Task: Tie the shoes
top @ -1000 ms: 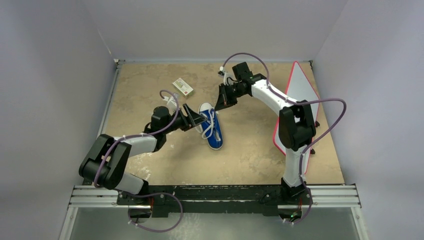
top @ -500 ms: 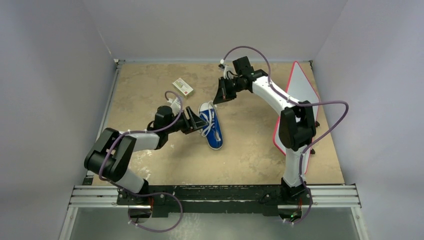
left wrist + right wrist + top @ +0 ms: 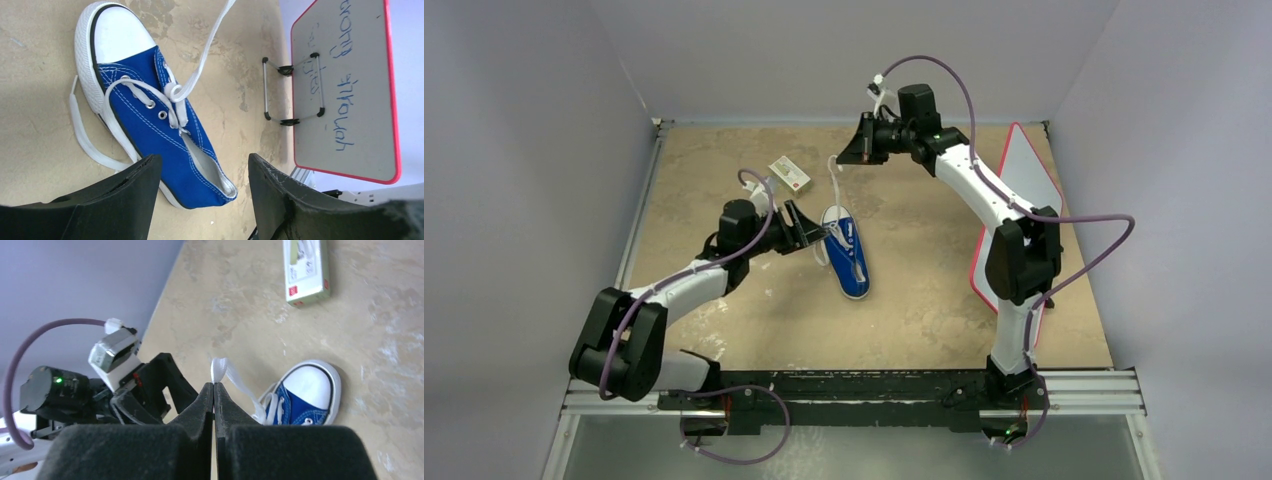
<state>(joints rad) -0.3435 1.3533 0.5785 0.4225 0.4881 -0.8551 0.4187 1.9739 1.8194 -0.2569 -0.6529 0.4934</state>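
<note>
I see my right gripper [image 3: 214,390] pinching one white lace [image 3: 833,178] above and beyond the toe of the blue sneaker [image 3: 849,255]; my left gripper [image 3: 202,167] hovers, jaws spread, at the sneaker's left side on the table [image 3: 944,290]

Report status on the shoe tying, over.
Left gripper open beside sneaker. Right gripper shut on lace, stretched upward. No knot yet. Box apart, nothing blocking.
</note>
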